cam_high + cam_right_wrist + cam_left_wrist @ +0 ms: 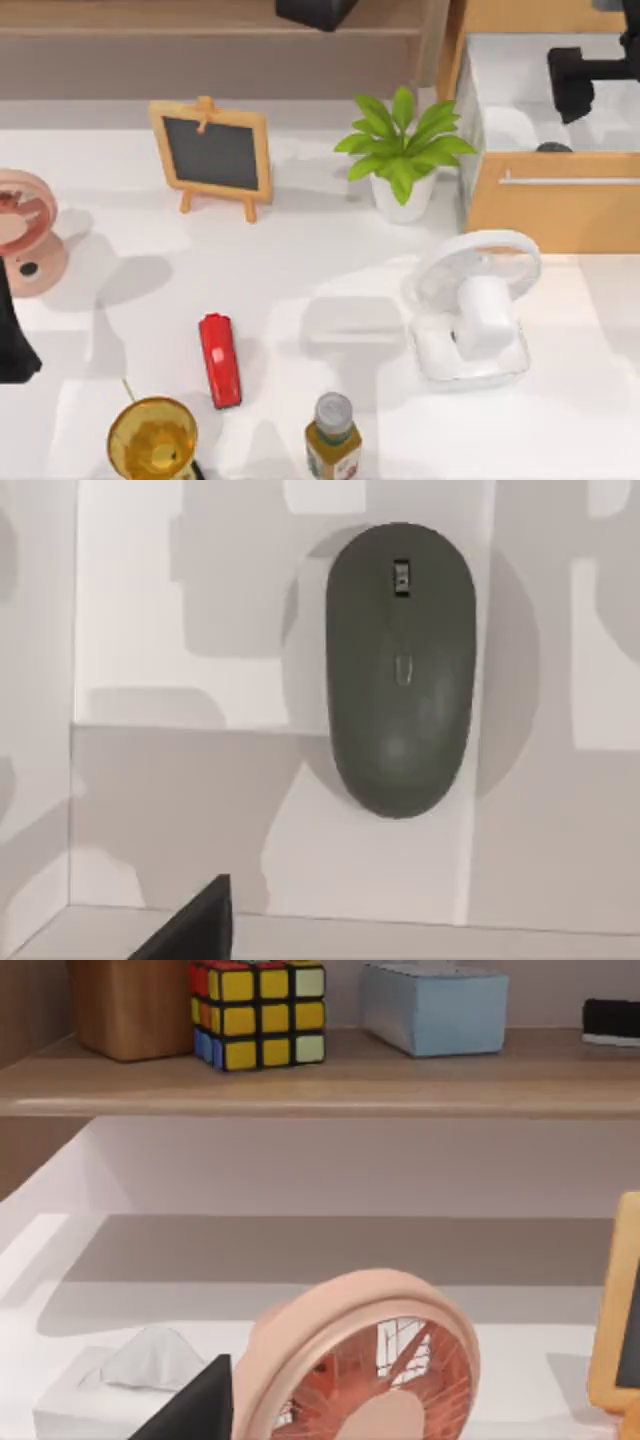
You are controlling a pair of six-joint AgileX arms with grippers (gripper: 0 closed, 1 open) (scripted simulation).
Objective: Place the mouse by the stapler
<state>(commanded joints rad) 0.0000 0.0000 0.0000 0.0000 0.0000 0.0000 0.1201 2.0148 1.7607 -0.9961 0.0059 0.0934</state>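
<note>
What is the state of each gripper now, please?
Left gripper, at the table's left edge: cannot be told.
Right gripper, above the open drawer: cannot be told.

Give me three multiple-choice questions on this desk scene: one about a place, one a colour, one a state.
1. Where is the mouse?
A) on the tabletop
B) in the drawer
C) on the shelf
2. What colour is the stapler?
A) red
B) blue
C) green
3. The drawer is:
A) shut
B) open
C) lying upside down

Answers:
1 B: the mouse lies on the drawer's white floor, with the right tool above it.
2 A: the stapler is bright red.
3 B: the drawer's inside shows behind its handled front.
The left arm is parked at the top view's left.
</note>
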